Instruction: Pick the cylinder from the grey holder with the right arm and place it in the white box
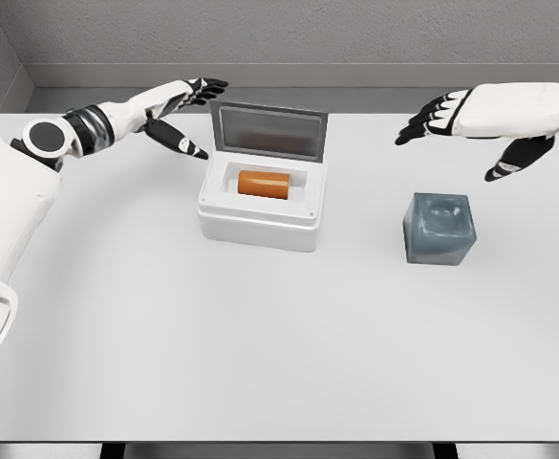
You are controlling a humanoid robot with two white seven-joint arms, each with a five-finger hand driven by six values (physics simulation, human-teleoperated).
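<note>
Near the middle of the frame, the orange cylinder (263,184) lies on its side inside the white box (258,226), whose lid stands open behind it. Right of the box, well apart, sits the grey holder (440,229); above it at upper right hovers the right hand (470,129), fingers spread and grasping nothing. At upper left, the left hand (183,115) is likewise released, just beside the box lid.

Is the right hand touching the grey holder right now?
Apart. The head view shows the right hand open, up and to the right of the grey holder, with bare table between them.
</note>
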